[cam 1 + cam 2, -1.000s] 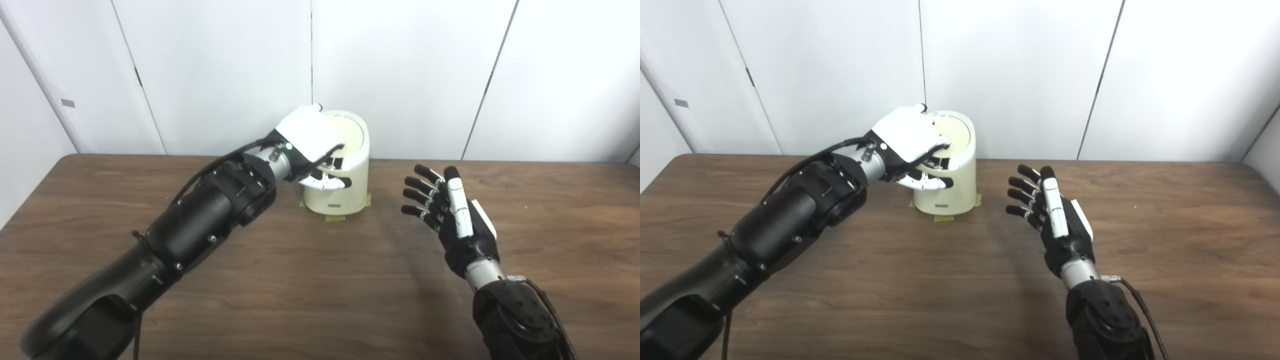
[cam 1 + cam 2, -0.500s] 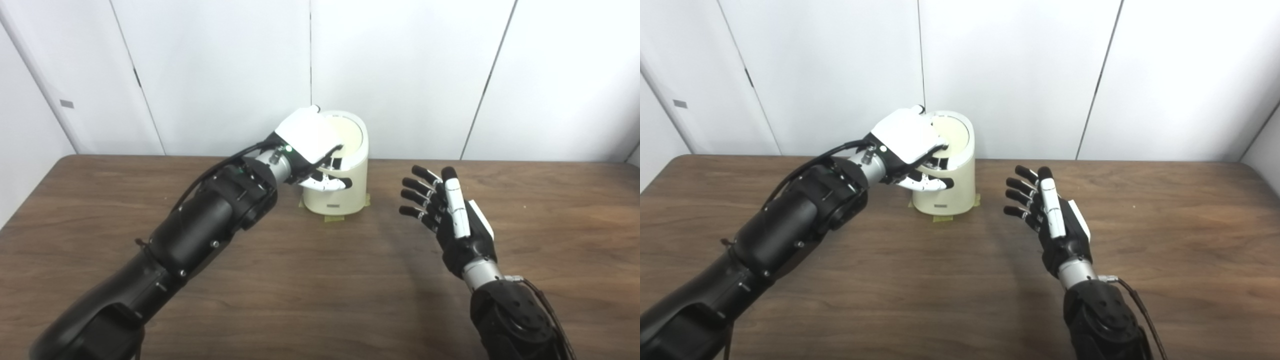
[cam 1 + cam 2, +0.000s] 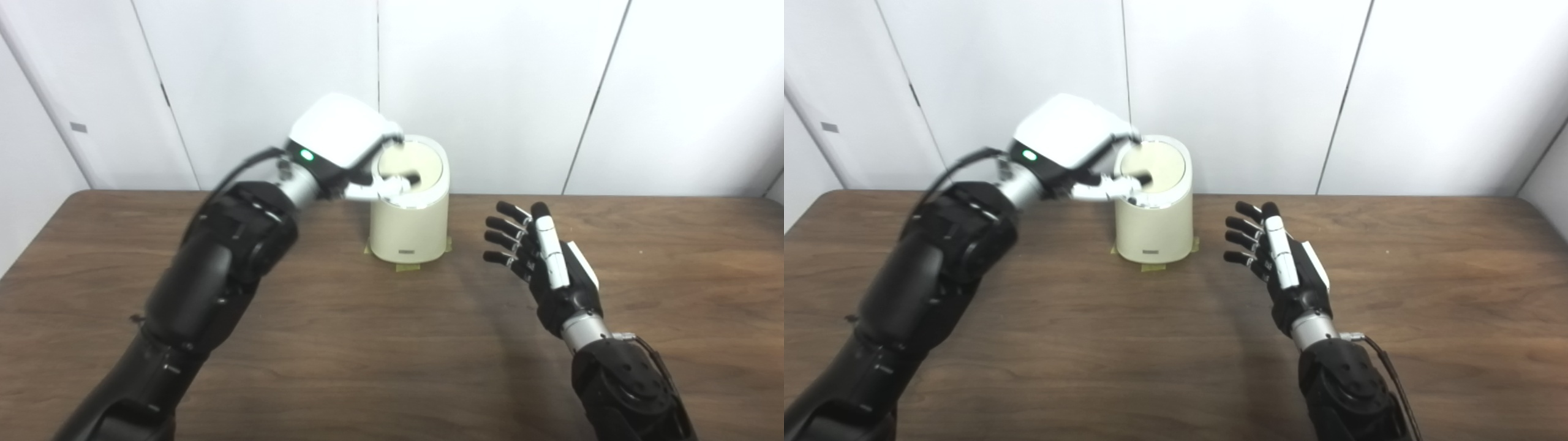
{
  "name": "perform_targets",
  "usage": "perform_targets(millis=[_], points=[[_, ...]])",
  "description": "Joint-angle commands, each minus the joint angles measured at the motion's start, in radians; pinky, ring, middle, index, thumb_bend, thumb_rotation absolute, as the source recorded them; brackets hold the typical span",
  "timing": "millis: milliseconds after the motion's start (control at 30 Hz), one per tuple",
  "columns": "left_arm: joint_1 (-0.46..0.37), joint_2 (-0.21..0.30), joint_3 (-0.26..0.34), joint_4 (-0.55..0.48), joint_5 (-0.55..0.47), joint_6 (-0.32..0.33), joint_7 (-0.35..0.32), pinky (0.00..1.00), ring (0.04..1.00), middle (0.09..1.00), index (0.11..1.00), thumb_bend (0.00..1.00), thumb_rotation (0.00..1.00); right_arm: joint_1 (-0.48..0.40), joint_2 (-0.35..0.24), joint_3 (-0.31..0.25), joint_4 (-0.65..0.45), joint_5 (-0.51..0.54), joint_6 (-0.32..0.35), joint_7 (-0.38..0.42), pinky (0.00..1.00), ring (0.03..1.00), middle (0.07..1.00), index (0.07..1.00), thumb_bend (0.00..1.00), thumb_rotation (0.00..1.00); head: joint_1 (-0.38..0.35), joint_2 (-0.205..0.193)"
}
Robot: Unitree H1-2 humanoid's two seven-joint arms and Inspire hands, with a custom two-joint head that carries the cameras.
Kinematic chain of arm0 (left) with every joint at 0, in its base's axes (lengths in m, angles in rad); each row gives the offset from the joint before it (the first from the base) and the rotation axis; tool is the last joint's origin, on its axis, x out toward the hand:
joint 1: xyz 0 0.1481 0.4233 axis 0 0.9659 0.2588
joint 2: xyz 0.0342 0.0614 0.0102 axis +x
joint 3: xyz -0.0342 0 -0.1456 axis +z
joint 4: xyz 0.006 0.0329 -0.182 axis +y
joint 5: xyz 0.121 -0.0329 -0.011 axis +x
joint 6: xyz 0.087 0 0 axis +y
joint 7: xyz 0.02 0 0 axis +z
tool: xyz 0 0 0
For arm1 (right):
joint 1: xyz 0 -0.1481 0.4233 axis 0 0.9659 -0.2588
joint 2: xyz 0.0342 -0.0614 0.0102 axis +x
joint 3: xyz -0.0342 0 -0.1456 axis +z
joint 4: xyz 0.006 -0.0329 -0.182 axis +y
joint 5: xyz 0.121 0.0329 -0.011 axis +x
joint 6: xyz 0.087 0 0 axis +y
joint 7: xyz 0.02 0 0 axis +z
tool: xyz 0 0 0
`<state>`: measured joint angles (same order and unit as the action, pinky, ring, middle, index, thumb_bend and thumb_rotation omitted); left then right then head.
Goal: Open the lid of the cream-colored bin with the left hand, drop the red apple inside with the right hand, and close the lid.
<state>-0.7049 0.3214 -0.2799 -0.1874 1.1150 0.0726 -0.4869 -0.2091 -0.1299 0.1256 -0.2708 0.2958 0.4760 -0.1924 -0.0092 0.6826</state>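
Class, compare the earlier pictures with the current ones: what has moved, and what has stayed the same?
The left hand has risen from the bin's front rim to above its left edge, fingers over the lid. The cream-colored bin is unmoved, its lid shut. The right hand stays open and empty, nearly unmoved.

My left hand [image 3: 343, 138] is motion-blurred over the bin [image 3: 407, 233], and its thumb covers the near-left part of the lid [image 3: 409, 166], so I can't tell whether its fingers touch it. I can't see inside the bin. Both arms are cut by the bottom edge.
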Motion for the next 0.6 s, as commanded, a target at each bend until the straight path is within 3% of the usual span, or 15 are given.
perform_targets(millis=[0,100,300,433,567], points=[[-0.009,-0.02,0.044,-0.034,-0.029,0.042,0.046,0.76,0.818,0.815,0.811,0.43,1.0,-0.043,-0.014,-0.002,-0.038,0.012,-0.006,-0.002,0.68,0.792,0.79,0.815,0.5,0.93,0.0,0.002],[0.015,-0.051,0.099,-0.049,-0.096,0.081,0.058,0.75,0.835,0.826,0.821,0.42,0.97,-0.038,-0.018,0.002,-0.046,0.025,-0.006,-0.008,0.68,0.79,0.789,0.816,0.51,0.92,0.001,0.006],[0.084,-0.046,0.161,-0.106,-0.175,0.096,0.085,0.72,0.833,0.849,0.86,0.4,0.98,-0.034,-0.034,0.015,-0.062,0.039,-0.006,-0.032,0.69,0.796,0.792,0.809,0.5,0.92,0.004,0.013],[0.144,-0.093,0.231,-0.171,-0.281,0.206,0.068,0.74,0.861,0.898,0.922,0.39,0.96,-0.032,-0.023,0.004,-0.065,0.034,-0.006,-0.046,0.69,0.799,0.798,0.809,0.5,0.9,0.0,0.016],[0.213,-0.156,0.323,-0.231,-0.48,0.318,0.067,0.81,0.89,0.904,0.955,0.31,0.99,-0.023,-0.008,-0.017,-0.079,-0.002,-0.007,-0.032,0.71,0.82,0.822,0.823,0.5,0.91,-0.005,0.015]])
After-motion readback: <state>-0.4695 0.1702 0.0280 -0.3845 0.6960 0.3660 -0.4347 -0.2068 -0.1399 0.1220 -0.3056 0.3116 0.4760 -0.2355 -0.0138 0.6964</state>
